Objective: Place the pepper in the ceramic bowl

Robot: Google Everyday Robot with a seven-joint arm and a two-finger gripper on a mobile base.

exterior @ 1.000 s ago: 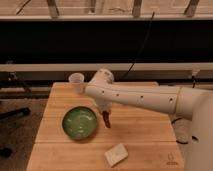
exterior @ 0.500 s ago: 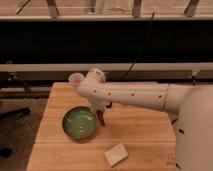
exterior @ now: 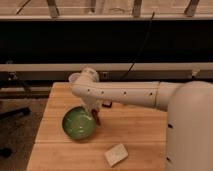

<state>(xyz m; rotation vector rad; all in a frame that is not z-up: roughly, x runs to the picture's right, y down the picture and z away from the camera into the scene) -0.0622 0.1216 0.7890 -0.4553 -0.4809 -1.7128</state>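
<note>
The green ceramic bowl point(exterior: 76, 125) sits on the left part of the wooden table point(exterior: 140, 132). My gripper point(exterior: 94, 113) hangs from the white arm that reaches in from the right, and it is just over the bowl's right rim. It is shut on the small dark red pepper point(exterior: 97, 120), which points downward at the rim's edge, above the table.
A small translucent white cup point(exterior: 74, 78) stands at the table's back left, partly behind the arm. A flat white packet point(exterior: 116, 154) lies near the front edge. A dark shelf and rails run behind the table. My white body fills the right side.
The gripper has moved left with the pepper, from right of the bowl to its right rim. The bowl and the white packet have not moved on the table.
</note>
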